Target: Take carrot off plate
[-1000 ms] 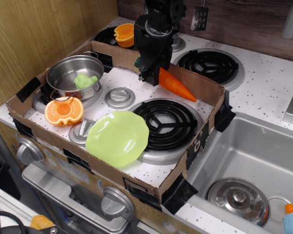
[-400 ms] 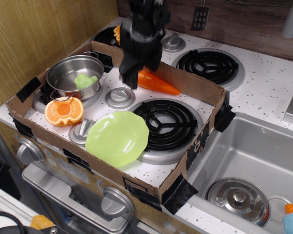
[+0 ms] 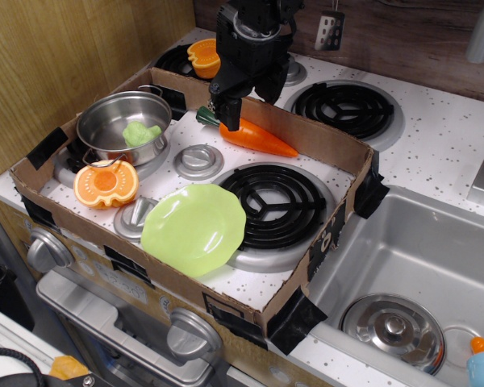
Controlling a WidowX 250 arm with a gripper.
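While the pincer (image 3: 228, 109) grips one carrot (image 3: 252, 136), one plate (image 3: 193, 228) and two pumpkin halves (image 3: 105, 183) lie apart.

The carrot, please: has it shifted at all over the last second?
Yes. The carrot has moved left along the cardboard wall, away from the back-right burner, towards the steel pot.

Arm reaches down from above; black gripper (image 3: 228, 109) pointing downward, fingers' spacing unclear.

One tapered orange plastic carrot (image 3: 254, 137), one lime-green scalloped plastic plate (image 3: 194, 228) and one steel pot (image 3: 123, 123) are here. Two orange pumpkin-like toy halves show: one (image 3: 106, 183) toward the left edge, one (image 3: 203, 57) at the back edge. Three black coil burners are visible (image 3: 273, 205) (image 3: 345, 107) (image 3: 177, 60).
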